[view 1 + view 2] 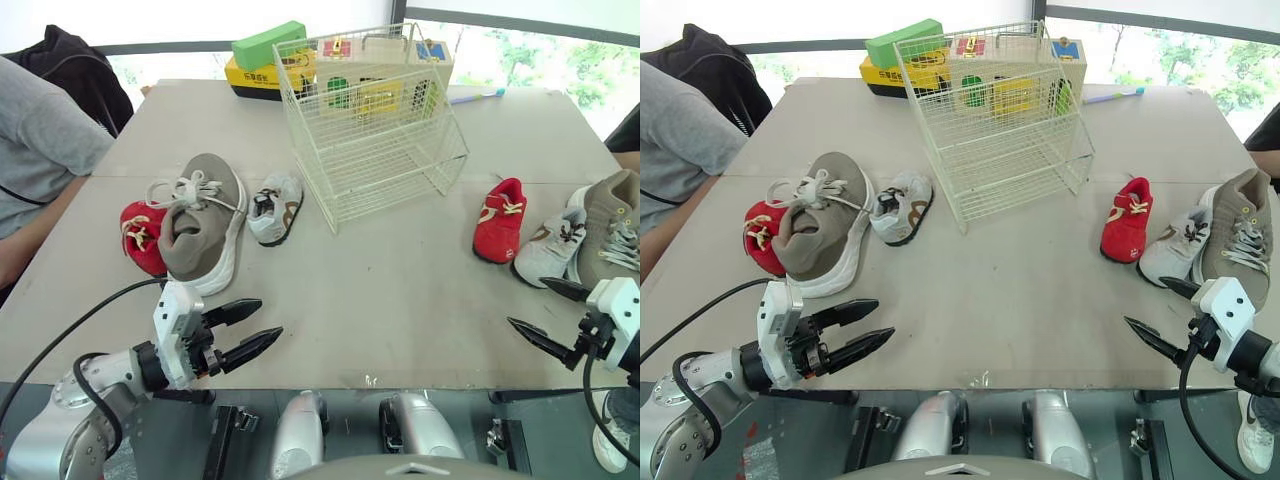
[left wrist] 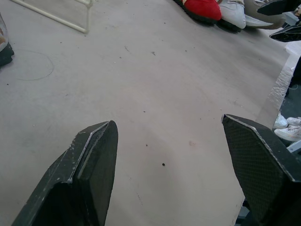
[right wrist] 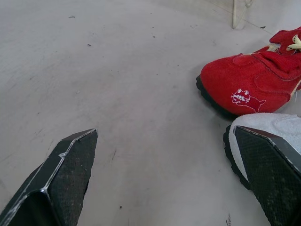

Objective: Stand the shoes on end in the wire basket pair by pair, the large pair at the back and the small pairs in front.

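The empty wire basket (image 1: 375, 120) stands toward the back of the surface (image 1: 400, 290). To its left lie a large taupe shoe (image 1: 205, 225), a small red shoe (image 1: 140, 240) and a small grey shoe (image 1: 273, 208), with the matching trio (image 1: 548, 250) to its right. The left pincer (image 1: 268, 320) and right pincer (image 1: 528, 303) hover spread and empty near the front edge. The shoes look light, with soft uppers and stiff soles, and are likely best pinched at the heel collar. Bare room lies between the groups.
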You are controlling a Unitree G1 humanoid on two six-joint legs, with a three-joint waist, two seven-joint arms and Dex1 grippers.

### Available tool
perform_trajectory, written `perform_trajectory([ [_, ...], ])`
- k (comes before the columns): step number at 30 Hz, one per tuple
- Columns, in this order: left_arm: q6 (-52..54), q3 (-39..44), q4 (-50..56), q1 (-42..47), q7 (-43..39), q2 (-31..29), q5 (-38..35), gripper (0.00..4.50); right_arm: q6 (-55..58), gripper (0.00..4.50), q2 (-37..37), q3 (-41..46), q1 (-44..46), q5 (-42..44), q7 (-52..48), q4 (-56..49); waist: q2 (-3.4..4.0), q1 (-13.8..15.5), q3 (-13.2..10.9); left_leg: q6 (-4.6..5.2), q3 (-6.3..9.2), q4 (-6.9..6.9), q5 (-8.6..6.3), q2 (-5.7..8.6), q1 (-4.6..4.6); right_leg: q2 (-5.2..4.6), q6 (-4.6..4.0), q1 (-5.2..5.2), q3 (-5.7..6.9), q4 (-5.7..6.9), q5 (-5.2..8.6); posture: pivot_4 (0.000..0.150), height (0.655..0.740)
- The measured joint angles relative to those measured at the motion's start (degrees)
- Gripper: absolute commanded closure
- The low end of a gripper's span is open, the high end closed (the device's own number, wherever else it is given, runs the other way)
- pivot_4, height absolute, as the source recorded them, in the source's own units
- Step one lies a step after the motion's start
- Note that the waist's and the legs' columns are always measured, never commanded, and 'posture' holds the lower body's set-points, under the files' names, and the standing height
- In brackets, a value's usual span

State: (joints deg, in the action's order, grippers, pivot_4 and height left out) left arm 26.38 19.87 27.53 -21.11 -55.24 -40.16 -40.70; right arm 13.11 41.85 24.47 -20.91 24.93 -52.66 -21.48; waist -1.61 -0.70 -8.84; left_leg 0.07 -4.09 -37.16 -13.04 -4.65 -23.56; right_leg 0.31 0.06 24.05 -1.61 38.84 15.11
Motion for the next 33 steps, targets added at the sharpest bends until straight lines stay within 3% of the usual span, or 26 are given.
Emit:
perform_trajectory([
  [3,0.2,0.0,0.0,0.8,0.8,1.2,-1.0,0.68,1.6,0.00,0.0,-0.6,2.5,0.6,0.9,0.0,0.03,-0.1,0.0,0.00,0.01,-0.01,0.00,-0.01,0.04,0.00,0.01,0.00,-0.05,0.00,-0.01,0.150,0.7400],
  [6,1.5,-1.0,3.1,4.9,3.7,4.8,-6.0,0.68,8.4,0.00,2.0,-4.9,13.3,2.3,3.9,-2.2,0.05,-0.6,-0.1,0.01,-0.04,-0.13,0.01,-0.01,0.08,0.00,0.04,0.00,-0.22,0.08,-0.06,0.150,0.7400],
  [9,2.2,-2.5,8.2,5.1,5.7,5.5,-9.0,0.68,15.5,0.00,5.8,-11.7,30.3,2.8,4.4,-1.5,0.04,-0.8,-0.1,0.02,-0.03,-0.03,0.01,0.08,0.14,0.17,0.04,-0.04,-0.25,0.05,-0.06,0.150,0.7400],
  [10,2.2,-2.6,8.3,5.2,5.8,5.7,-9.0,0.68,15.7,0.00,5.9,-12.0,31.1,2.8,4.3,-1.4,0.04,-0.8,-0.1,0.02,-0.05,0.00,0.01,0.08,0.12,0.25,0.05,-0.02,-0.24,0.05,-0.07,0.150,0.7400],
  [12,2.2,-2.3,9.4,4.7,7.0,6.3,-10.3,0.09,17.4,0.00,6.5,-16.4,38.5,2.2,2.9,2.3,0.01,-0.5,-0.1,0.02,-0.07,-0.01,-0.01,0.07,0.00,0.45,0.18,0.00,-0.18,0.01,-0.15,0.150,0.7400],
  [16,1.9,-3.4,14.7,5.3,10.9,7.4,-11.2,0.04,15.2,0.00,5.8,-28.1,57.9,-6.7,-0.9,18.9,0.11,-0.1,-0.2,0.03,-0.15,0.00,-0.01,0.06,-0.15,0.49,-0.02,0.23,-0.33,0.01,-0.29,0.150,0.7400],
  [21,0.8,-4.6,19.4,7.3,18.0,9.4,-11.0,0.04,0.1,0.00,-1.7,-40.6,85.0,-20.1,-10.0,53.9,0.22,-0.4,-0.3,0.04,-0.29,-0.03,0.00,0.05,-0.13,0.57,-0.03,0.27,-0.44,0.05,-0.32,0.150,0.7400],
  [26,0.2,-4.8,20.2,5.8,19.6,9.5,-9.6,0.04,-14.9,0.00,-6.9,-45.6,94.9,-28.4,-14.5,75.7,0.22,-0.1,-0.3,0.05,-0.37,0.01,-0.02,0.04,-0.20,0.50,-0.05,0.30,-0.43,0.00,-0.31,0.150,0.7400],
  [29,-1.2,-4.9,20.6,2.8,20.0,10.4,-8.8,0.00,-22.2,1.31,-10.6,-49.9,99.3,-35.5,-14.6,88.0,0.24,-0.4,-0.3,0.11,-0.42,0.02,-0.05,0.04,-0.22,0.46,-0.03,0.45,-0.71,0.06,-0.32,0.150,0.7400],
  [33,-3.3,-4.7,20.8,-0.7,20.0,11.0,-7.4,0.00,-27.9,3.15,-12.0,-50.9,102.3,-40.3,-12.2,94.2,0.26,-0.4,-0.3,0.11,-0.47,0.01,-0.05,0.04,-0.21,0.46,-0.05,0.50,-0.73,0.10,-0.31,0.150,0.7400],
])
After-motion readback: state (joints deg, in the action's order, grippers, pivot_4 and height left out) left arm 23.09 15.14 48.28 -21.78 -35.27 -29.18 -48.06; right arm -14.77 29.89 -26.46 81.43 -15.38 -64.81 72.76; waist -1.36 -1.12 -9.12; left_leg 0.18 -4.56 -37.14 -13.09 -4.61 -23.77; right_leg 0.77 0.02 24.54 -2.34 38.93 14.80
